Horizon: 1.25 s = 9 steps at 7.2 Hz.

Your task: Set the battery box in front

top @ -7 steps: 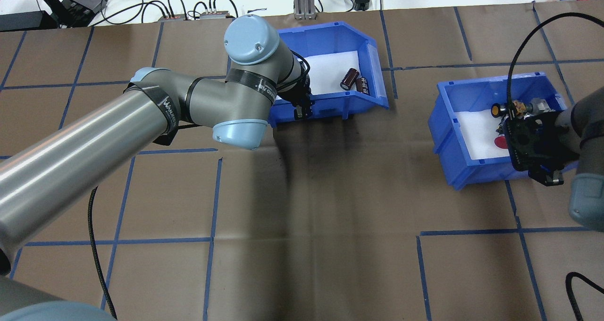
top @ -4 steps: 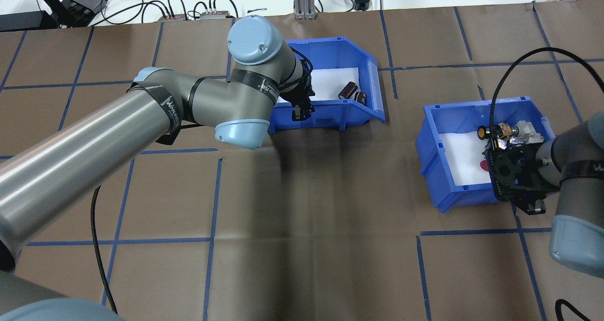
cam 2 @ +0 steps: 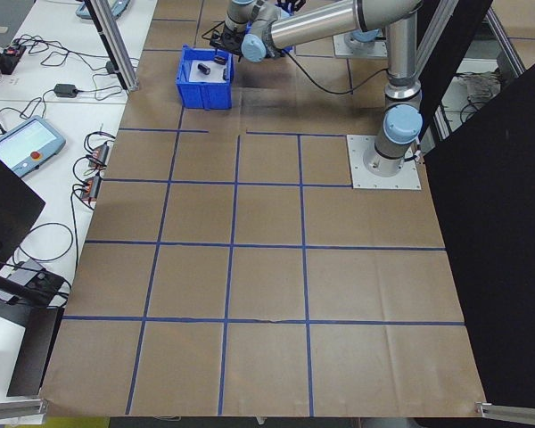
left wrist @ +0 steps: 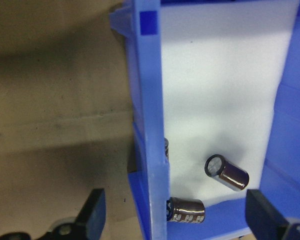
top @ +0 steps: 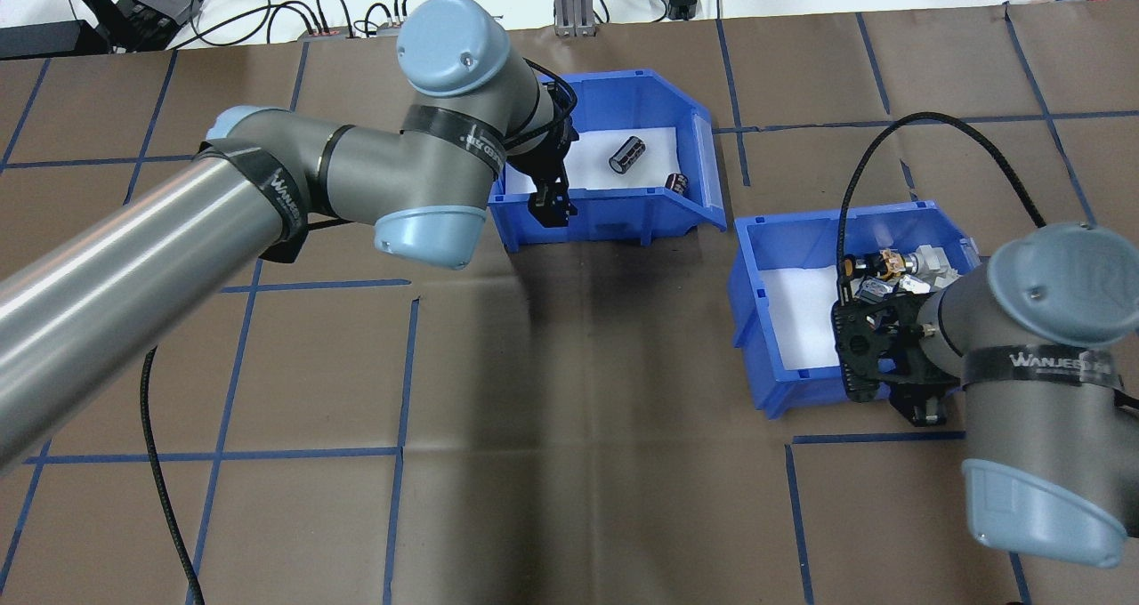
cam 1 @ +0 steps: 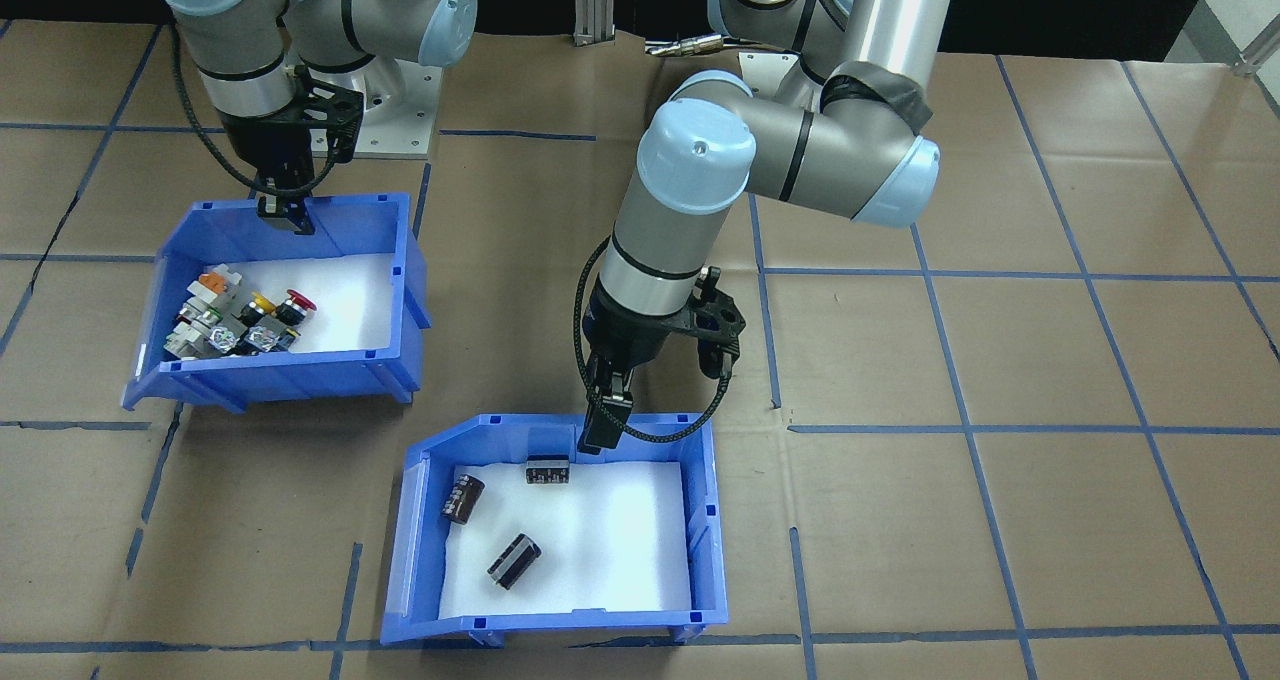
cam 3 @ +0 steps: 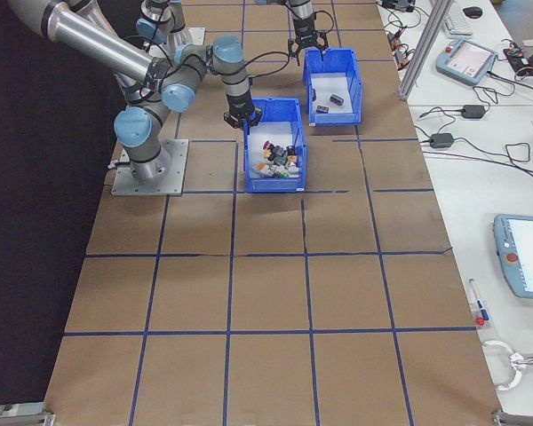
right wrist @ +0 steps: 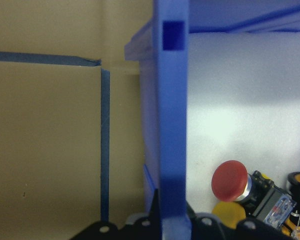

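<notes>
Battery box sits at the surface's far side; left pincer is spread wide astride its near wall, previously clamped. Switch bin is dragged nearer by right pincer, clamped on its wall.

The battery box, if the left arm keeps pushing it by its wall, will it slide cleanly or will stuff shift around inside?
The battery box looks like stiff moulded plastic, so it should probably slide as one piece on the paper-covered table. The three cylindrical cells lie loose on their sides on the white liner, so they will likely roll. The left gripper straddles only one wall, so the box may pivot.
</notes>
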Each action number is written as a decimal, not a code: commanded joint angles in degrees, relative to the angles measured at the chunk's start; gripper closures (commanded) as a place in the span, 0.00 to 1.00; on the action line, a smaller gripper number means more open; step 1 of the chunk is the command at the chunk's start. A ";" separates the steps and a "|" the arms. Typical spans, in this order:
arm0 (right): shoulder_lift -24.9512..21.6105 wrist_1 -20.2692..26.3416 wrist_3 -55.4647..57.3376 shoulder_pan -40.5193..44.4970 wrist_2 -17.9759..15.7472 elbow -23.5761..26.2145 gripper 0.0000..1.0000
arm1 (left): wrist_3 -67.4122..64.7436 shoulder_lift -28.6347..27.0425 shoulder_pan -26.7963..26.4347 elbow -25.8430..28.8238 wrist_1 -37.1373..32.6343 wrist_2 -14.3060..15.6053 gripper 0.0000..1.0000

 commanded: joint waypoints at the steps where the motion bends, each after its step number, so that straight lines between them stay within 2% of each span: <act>1: 0.28 -0.16 11.93 11.17 -3.16 0.07 1.00 | 15.08 8.39 4.57 2.79 -19.27 0.06 0.01; 3: 0.37 -0.77 18.11 18.04 -3.17 -0.02 1.00 | 35.44 17.35 9.75 3.34 -35.64 1.28 0.01; 4: 0.37 -1.04 21.53 21.38 -3.17 -0.10 1.00 | 50.68 20.10 11.35 3.42 -41.90 5.82 0.01; 5: 0.46 -1.21 24.00 24.11 -3.00 -0.19 1.00 | 63.89 21.26 11.54 3.42 -43.79 8.39 0.01; 7: 1.42 -1.39 29.53 29.13 -2.91 -1.50 1.00 | 89.02 22.06 11.63 3.95 -43.28 8.94 0.01; 9: 6.85 -1.30 35.07 33.78 -3.17 -5.45 1.00 | 109.47 21.97 12.85 4.39 -42.49 8.50 0.00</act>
